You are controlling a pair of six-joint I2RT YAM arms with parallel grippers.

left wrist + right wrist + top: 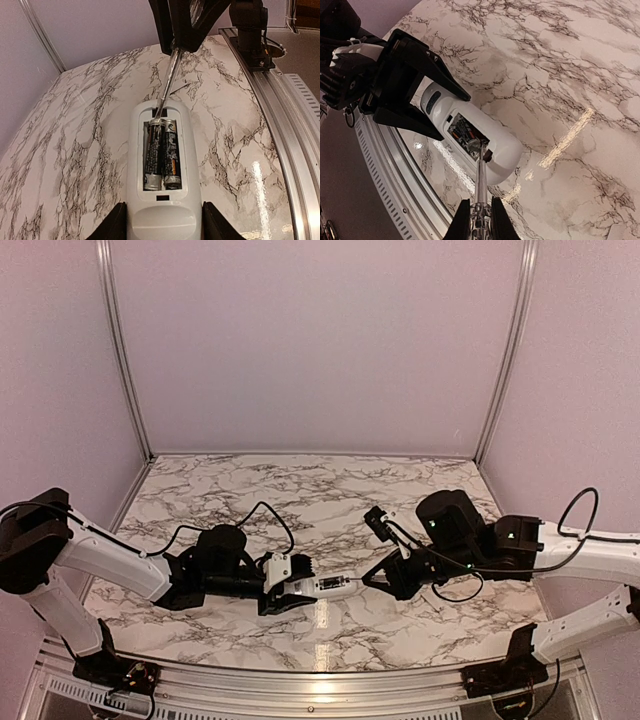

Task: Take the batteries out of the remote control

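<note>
On the left side, the left end effector [290,590] was closed on the remote control [164,217], with one finger on each long side of it near its lower end. It held the remote low over the marble counter [300,490], whether touching it I could not tell, and the open compartment faced up. I think this grip was chosen so that the body could not slide or turn when something pushed inside it. The two batteries [171,150] lay side by side in the dark recess, both seated, so nothing was unloaded yet. From the right side came a thin metal stick [167,82], and its tip was at the far end of the left battery, where the battery meets the wall of the compartment. The right end effector [479,220] was closed narrowly on this stick and pointed it down at a slant, probably to lever that end up. If the tip slipped, it could jump over the battery.
</note>
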